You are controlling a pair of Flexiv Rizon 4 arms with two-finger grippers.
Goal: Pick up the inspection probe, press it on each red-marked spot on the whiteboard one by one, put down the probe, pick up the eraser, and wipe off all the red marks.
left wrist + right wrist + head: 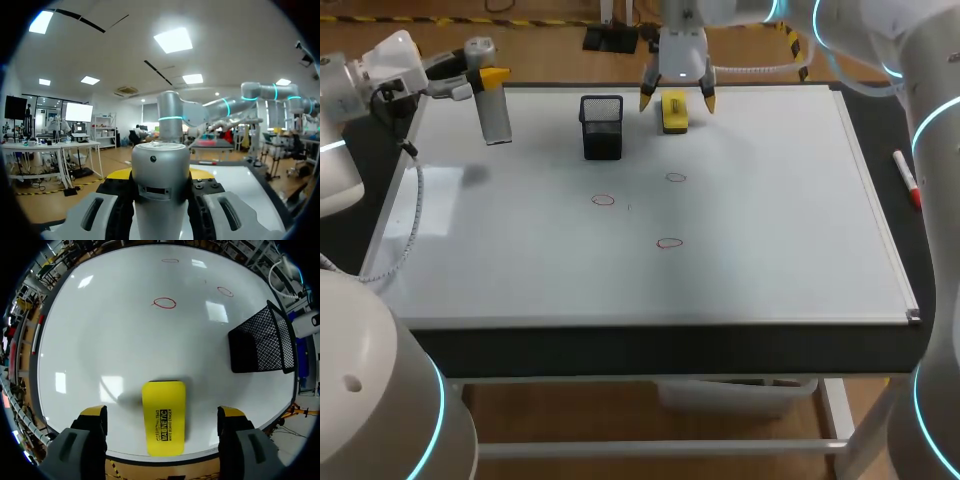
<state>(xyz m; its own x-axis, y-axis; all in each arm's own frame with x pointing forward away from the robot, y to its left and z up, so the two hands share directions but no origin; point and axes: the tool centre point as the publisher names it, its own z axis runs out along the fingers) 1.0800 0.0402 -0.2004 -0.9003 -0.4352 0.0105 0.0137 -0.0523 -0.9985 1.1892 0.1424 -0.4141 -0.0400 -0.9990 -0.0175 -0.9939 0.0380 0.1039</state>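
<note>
Right tool [677,103] [162,412]: open wide, holding nothing, fingers pointing down at the far edge of the flat white whiteboard [770,220] that covers the table.

Yellow rectangular block eraser [674,112] [163,417]: lies flat on the board directly under the right tool, between its two yellow tips and clear of both. The right wrist view shows a gap on each side. Its long axis runs from far to near across the board, at right angles to the line joining the fingers, so a closing stroke would take it across its short width. In my judgement, a straight descent is all that is needed before closing, with no turn of the wrist.

Left tool [485,75] [160,175]: at the far left corner of the board, closed on the upright silver cylindrical inspection probe [492,95] [160,170]. The probe body hides most of the finger pads, so contact on both sides is probable, not confirmed.

Three red ring marks [603,200] [675,178] [668,243]: unwiped, mid-board, on the near side of the eraser.

Black wire-mesh cup [602,127] [260,340]: stands just beside the eraser, on the left arm's side.

Nearer arm: the right, plainly. The left is well apart from the eraser and occupied.
</note>
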